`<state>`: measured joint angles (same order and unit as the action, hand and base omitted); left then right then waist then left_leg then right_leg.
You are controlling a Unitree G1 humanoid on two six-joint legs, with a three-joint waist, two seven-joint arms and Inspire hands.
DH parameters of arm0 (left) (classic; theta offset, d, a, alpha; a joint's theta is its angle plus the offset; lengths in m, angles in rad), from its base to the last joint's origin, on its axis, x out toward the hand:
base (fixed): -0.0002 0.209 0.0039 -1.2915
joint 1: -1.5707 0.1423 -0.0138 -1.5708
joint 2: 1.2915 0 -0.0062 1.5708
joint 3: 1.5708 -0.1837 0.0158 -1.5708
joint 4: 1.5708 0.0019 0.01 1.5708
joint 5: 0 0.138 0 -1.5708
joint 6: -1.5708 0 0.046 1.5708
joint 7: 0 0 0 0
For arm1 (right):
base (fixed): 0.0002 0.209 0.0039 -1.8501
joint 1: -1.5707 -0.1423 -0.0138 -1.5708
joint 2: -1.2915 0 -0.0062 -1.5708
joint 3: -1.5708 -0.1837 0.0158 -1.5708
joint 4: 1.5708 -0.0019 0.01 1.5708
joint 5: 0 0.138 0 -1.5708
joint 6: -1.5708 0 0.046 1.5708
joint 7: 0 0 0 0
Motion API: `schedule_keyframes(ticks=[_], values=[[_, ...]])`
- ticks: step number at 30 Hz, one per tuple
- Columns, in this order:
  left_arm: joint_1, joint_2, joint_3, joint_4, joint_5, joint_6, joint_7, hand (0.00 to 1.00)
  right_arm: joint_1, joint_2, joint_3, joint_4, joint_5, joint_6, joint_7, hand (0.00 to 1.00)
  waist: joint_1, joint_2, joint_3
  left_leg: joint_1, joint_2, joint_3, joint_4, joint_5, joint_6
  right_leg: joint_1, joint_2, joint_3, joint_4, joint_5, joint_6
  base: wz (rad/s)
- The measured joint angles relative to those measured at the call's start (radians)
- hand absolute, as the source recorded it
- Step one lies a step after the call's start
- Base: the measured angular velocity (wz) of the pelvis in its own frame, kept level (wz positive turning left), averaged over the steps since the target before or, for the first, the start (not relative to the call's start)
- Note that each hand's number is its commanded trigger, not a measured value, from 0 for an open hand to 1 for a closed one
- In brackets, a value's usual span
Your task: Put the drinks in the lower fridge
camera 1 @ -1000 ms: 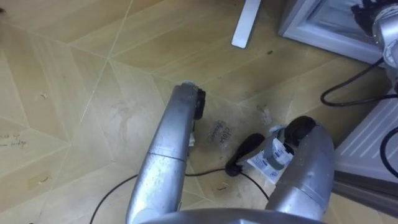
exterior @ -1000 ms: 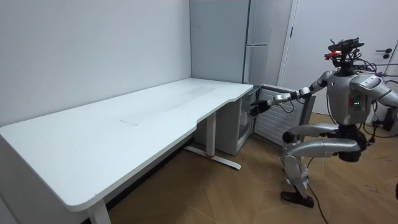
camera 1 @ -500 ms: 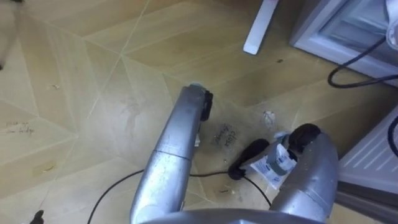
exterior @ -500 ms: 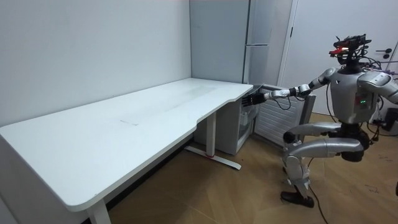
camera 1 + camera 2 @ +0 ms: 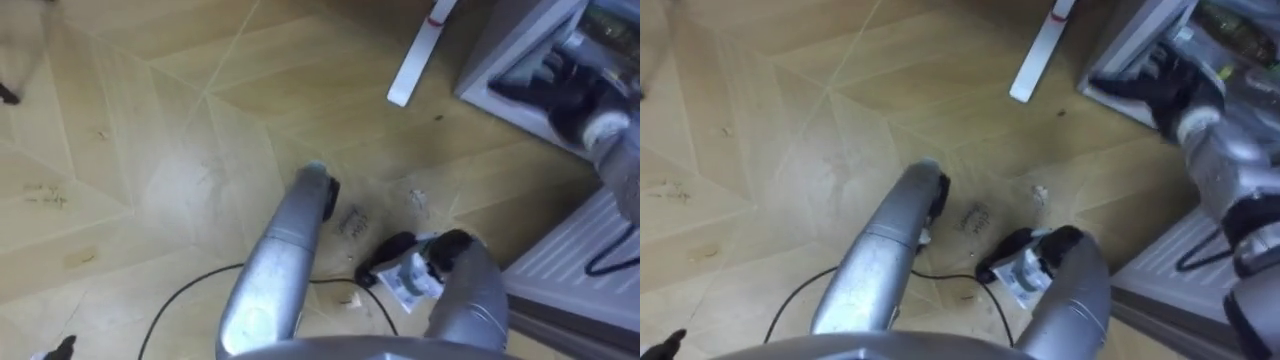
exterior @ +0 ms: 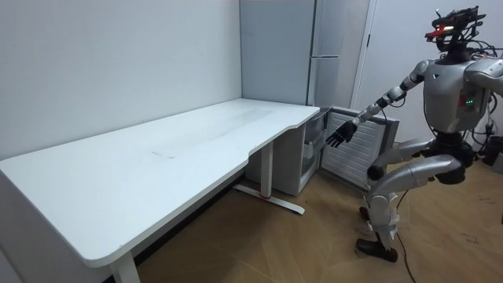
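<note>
One-armed reach: holds right hand (image 6: 338, 137) out toward open lower fridge (image 6: 292, 169) by far corner of table (image 6: 196, 149), arm straight, sloping down, fingers (image 5: 525, 88) loosely spread.

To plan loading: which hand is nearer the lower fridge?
Right. The right hand is open at the lower fridge opening; the left hand hangs at the robot's side, farther off.

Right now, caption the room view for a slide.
Robot stands near the desk, open right hand stretched toward the open lower fridge.
</note>
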<state>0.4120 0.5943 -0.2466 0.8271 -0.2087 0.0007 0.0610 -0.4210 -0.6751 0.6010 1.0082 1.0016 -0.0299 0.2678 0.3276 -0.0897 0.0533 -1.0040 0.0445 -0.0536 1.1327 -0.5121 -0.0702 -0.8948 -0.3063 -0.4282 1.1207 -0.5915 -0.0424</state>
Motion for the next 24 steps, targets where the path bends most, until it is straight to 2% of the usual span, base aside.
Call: schedule_keyframes(ticks=[2,5,6,7,8,9,10,12,14,15,16,17,18,19,21,23,24], values=[[-0.035,-0.014,0.001,0.031,0.0,0.0,-0.009,0.0,0.02,0.001,-0.002,0.031,-0.055,0.006,0.051,0.0,0.001,0.001,-0.0011,0.047,0.001,-0.002,-0.053,0.0,0.001,0.058,0.006,-0.025,-0.071,0.034,0.009,-0.15],[-0.105,-0.055,-0.002,0.078,0.005,0.002,-0.009,0.0,0.08,0.004,-0.047,0.08,-0.166,0.011,0.127,0.0,-0.017,0.013,-0.0068,0.121,0.004,-0.004,-0.153,0.032,0.008,0.148,0.023,-0.058,-0.193,0.093,0.015,0.15],[-0.12,-0.072,-0.004,0.08,0.003,0.004,-0.01,0.0,0.11,0.013,-0.064,0.094,-0.203,0.02,0.136,0.0,-0.021,0.016,-0.0078,0.154,0.014,0.006,-0.19,0.048,0.008,0.181,0.037,-0.055,-0.237,0.12,0.019,0.24],[-0.127,-0.078,-0.009,0.083,0.002,0.005,-0.011,0.0,0.125,0.025,-0.076,0.106,-0.218,0.024,0.141,0.0,-0.022,0.016,-0.008,0.176,0.013,0.013,-0.212,0.06,0.011,0.2,0.041,-0.053,-0.259,0.135,0.02,0.12],[-0.14,-0.091,-0.02,0.095,-0.003,0.005,-0.016,0.0,0.154,0.053,-0.085,0.131,-0.227,0.028,0.155,0.0,-0.027,0.016,-0.0101,0.22,0.015,0.022,-0.251,0.079,0.017,0.24,0.051,-0.051,-0.301,0.16,0.024,0.06],[-0.146,-0.099,-0.02,0.101,-0.003,0.005,-0.017,0.0,0.172,0.064,-0.093,0.137,-0.231,0.03,0.165,0.0,-0.027,0.018,-0.0132,0.237,0.015,0.023,-0.269,0.085,0.02,0.257,0.057,-0.049,-0.32,0.169,0.03,0.07],[-0.163,-0.117,-0.019,0.116,0.004,0.004,-0.02,0.0,0.215,0.084,-0.124,0.138,-0.256,0.031,0.181,0.0,-0.032,0.02,-0.0179,0.271,0.014,0.025,-0.306,0.101,0.027,0.291,0.072,-0.043,-0.363,0.19,0.035,0.1],[-0.191,-0.148,-0.009,0.143,0.007,0.003,-0.024,0.0,0.27,0.114,-0.163,0.137,-0.304,0.031,0.196,0.0,-0.04,0.022,-0.0193,0.329,0.016,0.039,-0.373,0.143,0.037,0.34,0.081,-0.041,-0.427,0.227,0.035,0.08],[-0.196,-0.189,0.012,0.154,0.007,0.001,-0.024,0.0,0.315,0.167,-0.216,0.165,-0.313,0.03,0.2,0.0,-0.07,0.033,-0.0243,0.394,0.018,0.056,-0.444,0.191,0.044,0.405,0.095,-0.042,-0.503,0.286,0.035,0.05],[-0.191,-0.197,0.015,0.158,0.008,-0.001,-0.023,0.0,0.346,0.197,-0.248,0.171,-0.327,0.03,0.201,0.0,-0.083,0.031,-0.0275,0.434,0.017,0.072,-0.485,0.228,0.053,0.435,0.098,-0.037,-0.531,0.309,0.035,0.0],[-0.185,-0.199,0.018,0.157,0.011,-0.002,-0.022,0.0,0.361,0.21,-0.263,0.169,-0.335,0.031,0.202,0.0,-0.088,0.03,-0.0289,0.454,0.016,0.082,-0.503,0.245,0.058,0.449,0.098,-0.036,-0.54,0.319,0.036,-0.06],[-0.174,-0.211,0.037,0.159,0.033,-0.002,-0.018,0.0,0.394,0.238,-0.294,0.169,-0.34,0.031,0.202,0.0,-0.107,0.028,-0.0315,0.502,0.013,0.094,-0.538,0.275,0.069,0.491,0.101,-0.037,-0.569,0.352,0.041,-0.05],[-0.162,-0.232,0.064,0.17,0.05,-0.002,-0.004,0.0,0.428,0.263,-0.326,0.172,-0.338,0.03,0.2,0.0,-0.123,0.035,-0.0356,0.548,0.014,0.099,-0.562,0.281,0.072,0.536,0.114,-0.034,-0.609,0.389,0.038,-0.06],[-0.157,-0.245,0.075,0.177,0.06,-0.002,0.002,0.0,0.446,0.272,-0.335,0.173,-0.337,0.029,0.199,0.0,-0.13,0.04,-0.0403,0.571,0.014,0.101,-0.573,0.281,0.072,0.559,0.124,-0.027,-0.627,0.399,0.038,-0.18],[-0.146,-0.287,0.097,0.182,0.128,-0.003,0.016,0.0,0.505,0.31,-0.351,0.175,-0.343,0.029,0.189,0.0,-0.151,0.045,-0.0445,0.675,0.012,0.129,-0.654,0.287,0.063,0.638,0.139,-0.003,-0.69,0.407,0.057,-0.27],[-0.137,-0.311,0.12,0.185,0.171,-0.005,0.018,0.0,0.526,0.337,-0.357,0.178,-0.342,0.029,0.188,0.0,-0.168,0.039,-0.0498,0.736,0.013,0.144,-0.706,0.289,0.061,0.684,0.153,0.011,-0.732,0.415,0.055,-0.23],[-0.14,-0.318,0.13,0.186,0.18,-0.005,0.019,0.0,0.53,0.347,-0.363,0.184,-0.342,0.027,0.186,0.0,-0.181,0.044,-0.048,0.754,0.014,0.145,-0.72,0.29,0.062,0.703,0.158,0.009,-0.748,0.418,0.056,-0.13]])
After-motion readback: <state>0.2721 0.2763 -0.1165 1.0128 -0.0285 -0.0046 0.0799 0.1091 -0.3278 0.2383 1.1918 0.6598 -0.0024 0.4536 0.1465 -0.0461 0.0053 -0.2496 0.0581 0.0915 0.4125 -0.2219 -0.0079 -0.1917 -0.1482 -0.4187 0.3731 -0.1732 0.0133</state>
